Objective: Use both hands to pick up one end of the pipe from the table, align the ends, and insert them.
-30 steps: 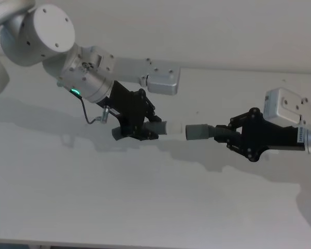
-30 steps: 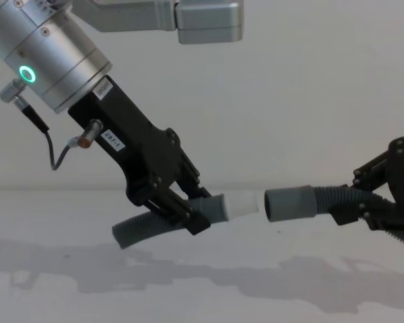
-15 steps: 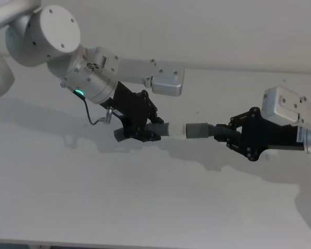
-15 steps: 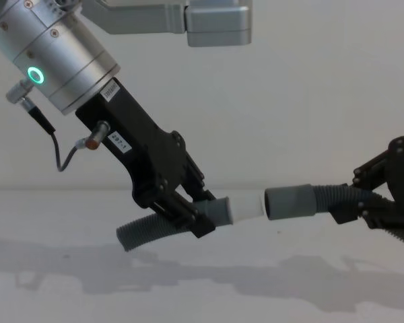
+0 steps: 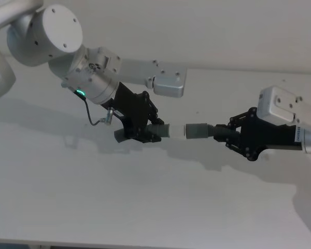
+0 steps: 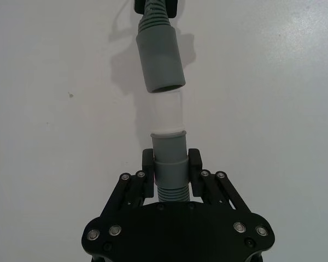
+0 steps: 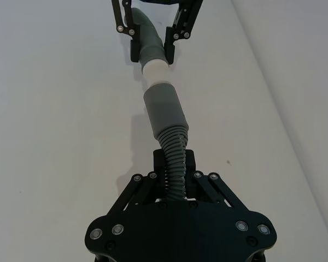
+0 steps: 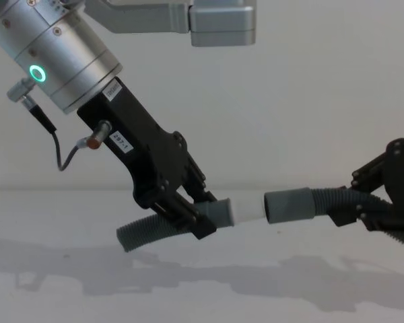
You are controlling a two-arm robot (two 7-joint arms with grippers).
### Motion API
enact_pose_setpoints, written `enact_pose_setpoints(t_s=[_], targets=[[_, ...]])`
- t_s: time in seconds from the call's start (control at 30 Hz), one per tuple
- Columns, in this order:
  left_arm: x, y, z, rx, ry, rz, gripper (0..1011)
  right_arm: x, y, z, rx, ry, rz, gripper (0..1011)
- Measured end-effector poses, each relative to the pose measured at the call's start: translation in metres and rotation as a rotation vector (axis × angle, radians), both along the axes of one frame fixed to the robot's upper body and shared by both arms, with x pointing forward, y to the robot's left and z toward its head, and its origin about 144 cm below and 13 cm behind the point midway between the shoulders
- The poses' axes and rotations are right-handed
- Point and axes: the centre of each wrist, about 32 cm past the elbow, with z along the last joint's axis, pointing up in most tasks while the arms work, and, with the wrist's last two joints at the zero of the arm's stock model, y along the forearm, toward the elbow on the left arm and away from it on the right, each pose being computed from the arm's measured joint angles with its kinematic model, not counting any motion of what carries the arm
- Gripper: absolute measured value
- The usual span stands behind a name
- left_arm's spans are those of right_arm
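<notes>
My left gripper (image 5: 147, 133) (image 8: 199, 217) (image 6: 170, 166), on the silver wrist with the green ring light, is shut on one pipe piece (image 8: 145, 232) at its grey cuff (image 6: 169, 155). That piece's white tip (image 6: 167, 113) (image 8: 250, 210) points at the other piece's socket cuff (image 5: 197, 130) (image 8: 289, 205) (image 7: 164, 112) and sits right at its mouth, the two ends in line. My right gripper (image 5: 227, 136) (image 7: 175, 164) (image 8: 355, 210) is shut on the ribbed hose (image 7: 175, 155) behind the socket. Both pieces hang above the white table (image 5: 145, 207).
A grey camera block (image 5: 168, 83) on the left arm juts out above the joint. A thin cable (image 8: 64, 158) loops off the left wrist. The table's front edge (image 5: 145, 241) runs along the bottom of the head view, and a plain wall (image 8: 323, 101) stands behind.
My left gripper has carried its piece to the right, closing the small gap until the white tip meets the socket mouth. The right gripper has stayed still.
</notes>
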Motion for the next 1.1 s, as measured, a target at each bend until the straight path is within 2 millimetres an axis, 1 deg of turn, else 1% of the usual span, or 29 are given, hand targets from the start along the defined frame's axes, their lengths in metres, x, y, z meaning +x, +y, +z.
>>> enact_pose_setpoints(t_s=[1.1], targets=[[0.005,-0.0102,0.0035,0.036,0.022,-0.03,354,0.0002,0.0053,0.0041,-0.006,-0.006,0.022,177]])
